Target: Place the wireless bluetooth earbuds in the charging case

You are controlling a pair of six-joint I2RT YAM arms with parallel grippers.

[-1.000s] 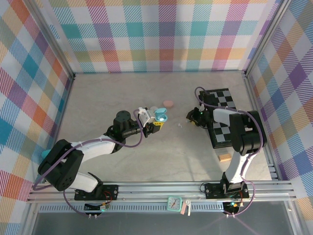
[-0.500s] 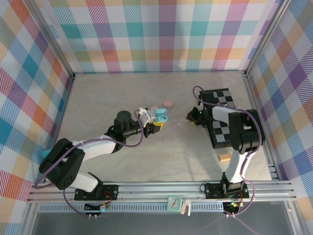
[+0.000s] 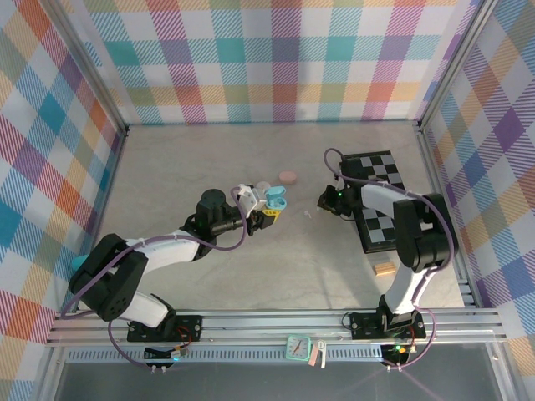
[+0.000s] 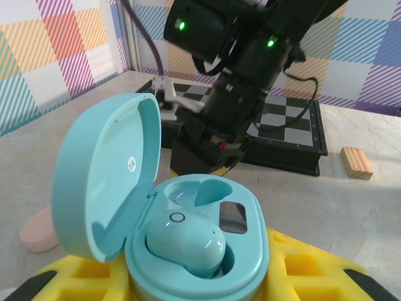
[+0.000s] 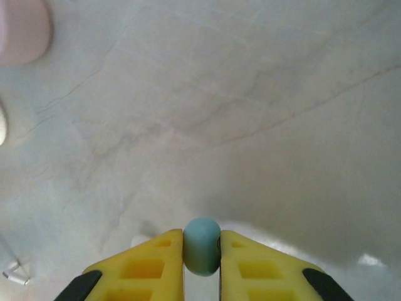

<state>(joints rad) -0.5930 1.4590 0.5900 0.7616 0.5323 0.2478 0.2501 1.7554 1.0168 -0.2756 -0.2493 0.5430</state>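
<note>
The left gripper (image 3: pixel 267 210) squeezes the open blue charging case (image 4: pixel 156 207), holding it steady so its empty hole faces up. One blue earbud (image 4: pixel 186 243) sits inside. At its 3 o'clock, the right gripper (image 5: pixel 202 251) pinches the second blue earbud (image 5: pixel 201 241), probably to drop it in. Farther back, at 1 o'clock, lies a pink case (image 3: pixel 288 176).

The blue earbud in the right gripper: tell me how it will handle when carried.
Probably light and stiff: the earbud is tiny, hard-looking plastic. Its rounded, smooth shell, pinched only at its sides by the yellow fingers, could slip or twist. If dropped on the table, it would probably roll.
</note>
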